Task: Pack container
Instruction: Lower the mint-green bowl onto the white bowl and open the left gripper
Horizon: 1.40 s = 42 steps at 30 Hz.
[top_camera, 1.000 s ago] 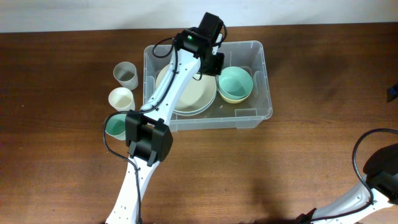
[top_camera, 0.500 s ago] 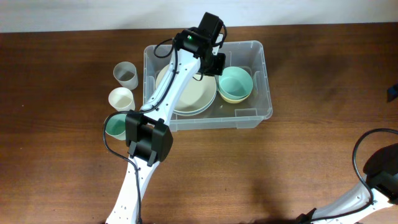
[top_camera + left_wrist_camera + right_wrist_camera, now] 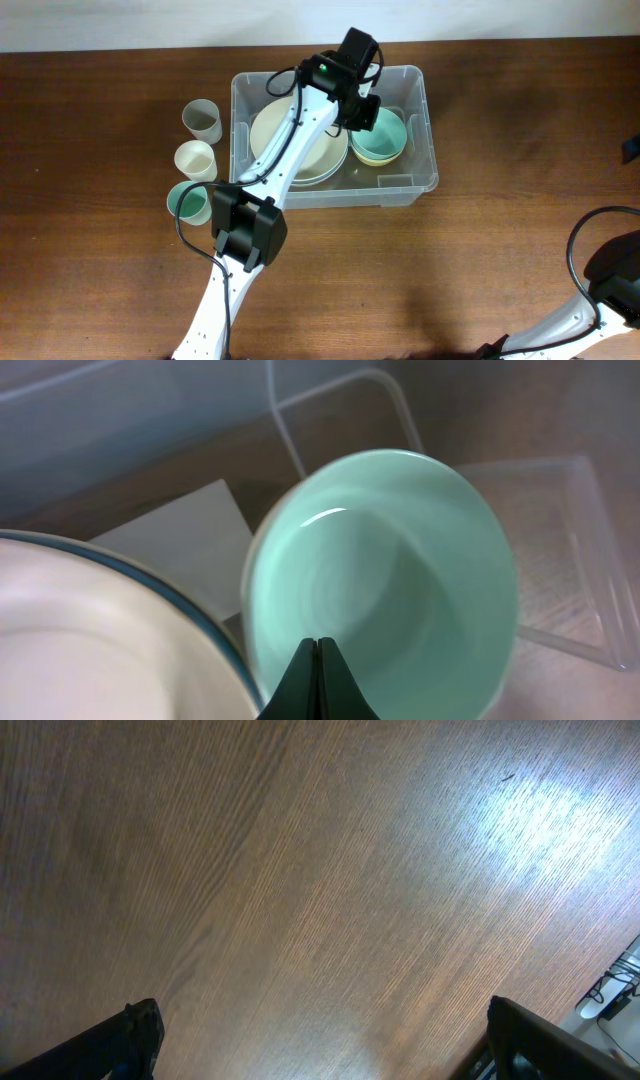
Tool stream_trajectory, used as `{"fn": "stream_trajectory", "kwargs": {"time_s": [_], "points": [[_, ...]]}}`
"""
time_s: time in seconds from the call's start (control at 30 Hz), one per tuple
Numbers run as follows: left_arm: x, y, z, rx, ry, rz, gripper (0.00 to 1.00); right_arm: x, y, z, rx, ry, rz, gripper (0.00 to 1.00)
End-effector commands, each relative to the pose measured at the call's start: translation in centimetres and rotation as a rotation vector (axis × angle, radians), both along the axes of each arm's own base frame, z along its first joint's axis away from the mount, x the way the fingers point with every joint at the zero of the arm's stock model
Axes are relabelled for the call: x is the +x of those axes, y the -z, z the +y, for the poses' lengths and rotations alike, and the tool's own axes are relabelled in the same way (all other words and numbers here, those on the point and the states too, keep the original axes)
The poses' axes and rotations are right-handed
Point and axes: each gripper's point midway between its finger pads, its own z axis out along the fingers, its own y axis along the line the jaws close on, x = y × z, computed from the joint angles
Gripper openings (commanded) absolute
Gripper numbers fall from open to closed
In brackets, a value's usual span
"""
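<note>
The container [image 3: 432, 150] is a large clear bin at the back centre of the table. It holds a stack of cream plates [image 3: 285, 150] on the left and a teal bowl [image 3: 388, 132] nested in a yellow bowl on the right. My left gripper [image 3: 361, 106] reaches into the bin and is shut and empty. In the left wrist view its closed tips [image 3: 318, 646] hover over the teal bowl [image 3: 410, 570], beside the plate [image 3: 80, 640] and the white label [image 3: 185, 530]. My right gripper [image 3: 320, 1050] is open and empty over bare wood.
Three cups stand left of the bin: a grey cup [image 3: 202, 120], a cream cup [image 3: 195, 158] and a teal cup [image 3: 184, 201], partly behind the left arm. The right arm's elbow [image 3: 610, 285] is at the bottom right corner.
My left gripper has moved to the right inside the bin, from over the plates' edge to over the teal bowl. The right arm has not moved.
</note>
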Motion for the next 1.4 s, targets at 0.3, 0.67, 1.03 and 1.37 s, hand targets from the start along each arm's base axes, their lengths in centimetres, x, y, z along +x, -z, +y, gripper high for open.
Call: {"fn": "stream_trajectory", "kwargs": {"time_s": [0.3, 0.67, 1.03, 1.37], "points": [[-0.3, 0.4, 0.9, 0.040, 0.006, 0.014, 0.01, -0.1, -0.2, 0.1, -0.009, -0.001, 0.004, 0.99], [-0.1, 0.4, 1.0, 0.043, 0.001, 0.010, 0.01, -0.1, -0.2, 0.1, -0.009, -0.002, 0.004, 0.99], [1.5, 0.5, 3.5, 0.092, -0.054, -0.019, 0.01, -0.1, -0.2, 0.1, -0.009, -0.001, 0.004, 0.99], [1.4, 0.5, 3.3, 0.092, -0.051, -0.019, 0.01, -0.1, -0.2, 0.1, -0.009, -0.001, 0.004, 0.99]]}}
